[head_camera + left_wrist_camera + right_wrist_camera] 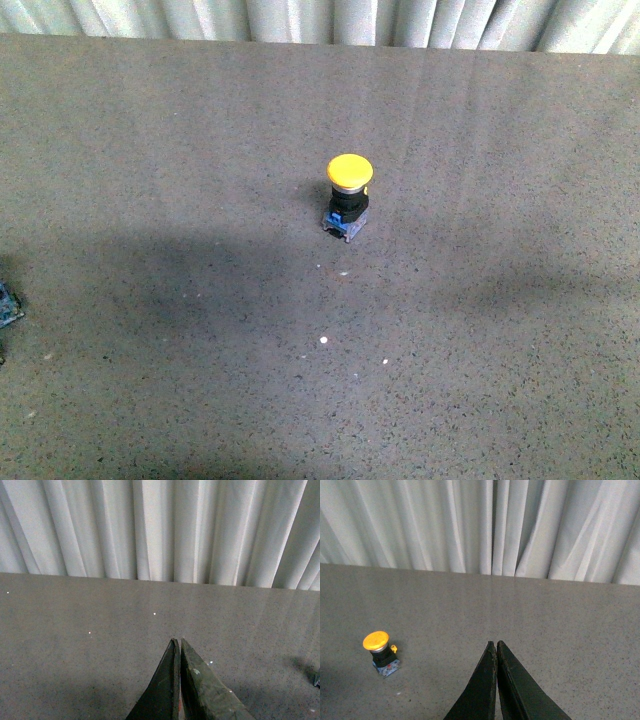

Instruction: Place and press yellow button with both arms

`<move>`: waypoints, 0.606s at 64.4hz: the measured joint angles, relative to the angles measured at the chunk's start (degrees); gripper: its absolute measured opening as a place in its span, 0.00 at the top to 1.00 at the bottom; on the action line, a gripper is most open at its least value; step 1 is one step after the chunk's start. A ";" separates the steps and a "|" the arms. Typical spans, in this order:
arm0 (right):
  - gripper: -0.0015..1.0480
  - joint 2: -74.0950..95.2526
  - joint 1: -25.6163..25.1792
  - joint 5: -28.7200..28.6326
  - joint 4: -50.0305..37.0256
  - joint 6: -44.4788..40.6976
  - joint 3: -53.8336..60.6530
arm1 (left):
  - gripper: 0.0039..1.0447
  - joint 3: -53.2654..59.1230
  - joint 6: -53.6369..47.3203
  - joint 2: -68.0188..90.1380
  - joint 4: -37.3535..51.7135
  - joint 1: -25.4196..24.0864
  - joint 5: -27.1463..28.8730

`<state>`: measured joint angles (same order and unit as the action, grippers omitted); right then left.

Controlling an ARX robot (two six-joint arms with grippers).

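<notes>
Up close on both wrist cams, left claw (178,642) and right claw (495,644) are pinched closed, holding nothing. Further out, the yellow button (348,196) stands upright mid-counter (150,150) — looks placed already — so pressing its cap seems next.

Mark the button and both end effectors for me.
button (349,171): front view, on its yellow cap.
left end effector (179,642): left wrist view, between the closed fingertips.
right end effector (494,644): right wrist view, between the closed fingertips.
</notes>
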<state>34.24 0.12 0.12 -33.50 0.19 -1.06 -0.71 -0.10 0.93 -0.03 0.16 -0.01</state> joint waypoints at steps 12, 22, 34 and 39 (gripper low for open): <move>0.99 -7.34 -0.02 0.00 6.88 0.00 0.02 | 0.99 0.00 0.00 0.00 0.00 0.00 0.00; 0.99 -12.26 -0.02 0.02 11.56 0.02 0.04 | 0.99 0.00 0.00 0.00 0.00 0.00 0.00; 0.99 -16.96 -0.02 0.02 16.13 0.00 0.04 | 0.99 0.00 0.00 0.00 0.00 0.00 0.00; 0.99 -18.53 -0.02 0.00 17.70 0.00 0.04 | 0.99 0.00 0.00 0.00 0.00 0.00 0.00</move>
<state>15.70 0.10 0.12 -15.79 0.19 -1.02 -0.71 -0.10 0.93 -0.03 0.16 -0.01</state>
